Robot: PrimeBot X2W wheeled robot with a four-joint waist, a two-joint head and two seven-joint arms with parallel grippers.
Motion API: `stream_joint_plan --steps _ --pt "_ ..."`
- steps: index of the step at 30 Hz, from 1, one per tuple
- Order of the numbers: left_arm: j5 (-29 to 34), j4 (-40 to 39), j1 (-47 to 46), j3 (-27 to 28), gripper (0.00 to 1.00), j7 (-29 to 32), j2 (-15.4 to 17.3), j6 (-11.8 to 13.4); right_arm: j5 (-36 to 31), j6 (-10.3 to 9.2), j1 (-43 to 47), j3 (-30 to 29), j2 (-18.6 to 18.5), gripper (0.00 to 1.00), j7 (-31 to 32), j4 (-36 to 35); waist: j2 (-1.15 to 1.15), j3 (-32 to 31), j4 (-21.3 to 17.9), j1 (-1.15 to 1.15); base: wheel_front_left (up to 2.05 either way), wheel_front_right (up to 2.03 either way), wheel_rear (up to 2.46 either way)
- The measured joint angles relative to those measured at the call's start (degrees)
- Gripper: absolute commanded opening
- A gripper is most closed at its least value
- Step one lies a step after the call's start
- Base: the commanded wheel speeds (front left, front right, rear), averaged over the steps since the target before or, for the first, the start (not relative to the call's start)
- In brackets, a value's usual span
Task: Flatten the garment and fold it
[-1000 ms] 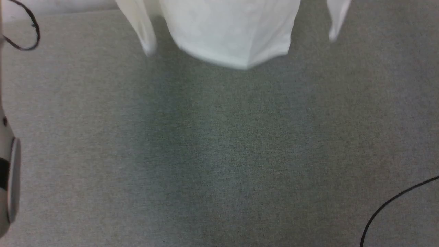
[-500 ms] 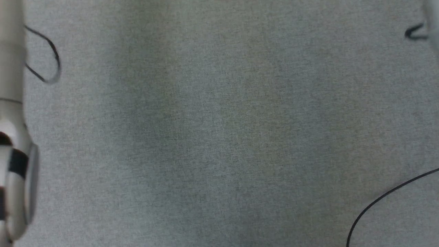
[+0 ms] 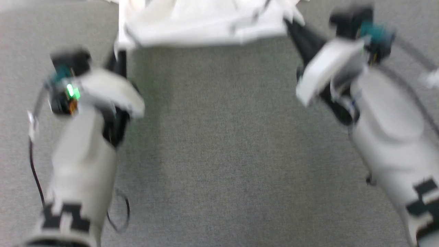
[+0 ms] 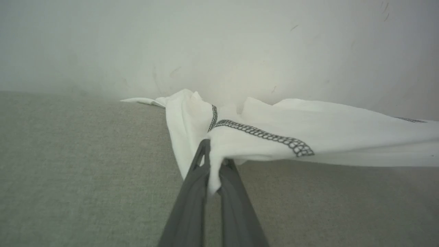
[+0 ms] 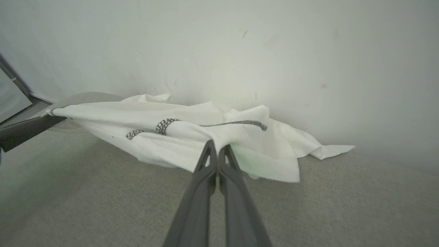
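- Table (image 3: 219, 154): one, covered in grey woven cloth. Its far edge meets the wall.
- Wall (image 4: 219, 51): one, plain white, with a few faint scuffs.
- Garment (image 3: 205, 20): one, white and of thin fabric.
  - It is at the far side of the table, at the top centre of the head view.
  - One edge is lifted and stretched between the two sets of jaws.
  - The rest sags behind that edge and lies bunched on the table against the foot of the wall.
  - In the right wrist view one loose corner (image 5: 337, 149) trails flat on the table to the right.
- Forearms: two, pale, each with black block markings near the bottom of the head view. The left forearm (image 3: 82, 171) and the right forearm (image 3: 387, 130) stand well apart, both blurred.
- Left jaws: clenched on the garment. Both dark fingers (image 4: 192, 199) pinch a fold of white fabric just below a stitched hem.
- Right jaws: clenched on the garment. The two fingers (image 5: 195, 206) meet at their tips, which are pressed into the fabric.
- Stitching (image 4: 260, 135): dark zigzag bands along the hems. Three stretches show in the left wrist view and three in the right wrist view.
- Cables (image 3: 34, 171): several, thin and dark, beside both forearms.
- Indicator light (image 3: 71, 91): one, green, on the left wrist.
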Motion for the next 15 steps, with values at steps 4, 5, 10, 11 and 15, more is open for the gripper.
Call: stream_joint_plan --steps 4,5,10,11,15 --pt "-0.2 -7.3 13.1 0.3 0.0 -0.1 -0.9 0.1 0.4 -0.01 11.1 0.7 -3.4 0.0 0.2 -7.6 0.0 -4.1 0.1 0.0 0.0 0.0 0.0" --pt "-0.3 -9.7 16.4 0.2 0.0 -0.2 -1.3 0.4 0.3 -0.01 13.9 0.5 -4.3 0.0 0.7 -9.8 0.0 -5.2 0.1 -0.01 0.0 0.0 0.0" --pt "-0.3 -23.6 31.9 -1.2 0.0 3.2 -1.2 2.6 -1.3 0.09 29.5 -3.7 -9.1 0.0 6.4 -24.0 0.0 -10.5 0.5 -0.01 0.0 0.0 0.0" --pt "-0.2 -26.9 34.7 -1.6 0.0 4.6 -0.7 3.0 -1.9 0.1 32.6 -4.9 -9.7 0.0 8.2 -27.2 0.0 -11.6 0.5 -0.02 0.0 0.0 0.0" --pt "0.4 -42.6 46.7 -2.7 0.0 11.8 1.6 7.8 -4.2 0.11 45.3 -10.8 -10.0 0.0 16.0 -39.3 0.0 -15.4 0.7 -0.02 0.0 0.0 0.0"
